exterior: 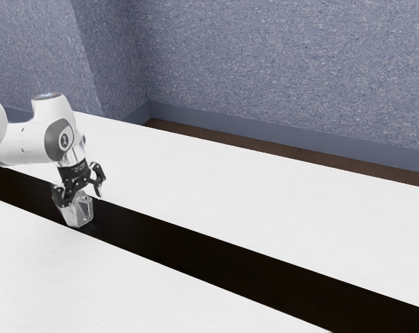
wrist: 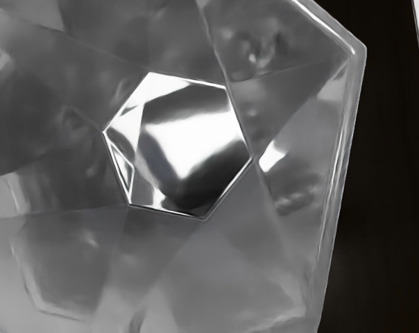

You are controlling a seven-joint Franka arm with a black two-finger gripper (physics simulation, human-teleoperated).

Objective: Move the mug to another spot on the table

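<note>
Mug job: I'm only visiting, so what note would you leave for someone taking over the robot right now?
Gripper: down at the mug; whether it grips cannot be told.
Mug: clear and faceted, on the table's dark strip, at the exterior view's left.
Done: the approach.
Left: grasp, lift, set it down at another spot.
</note>
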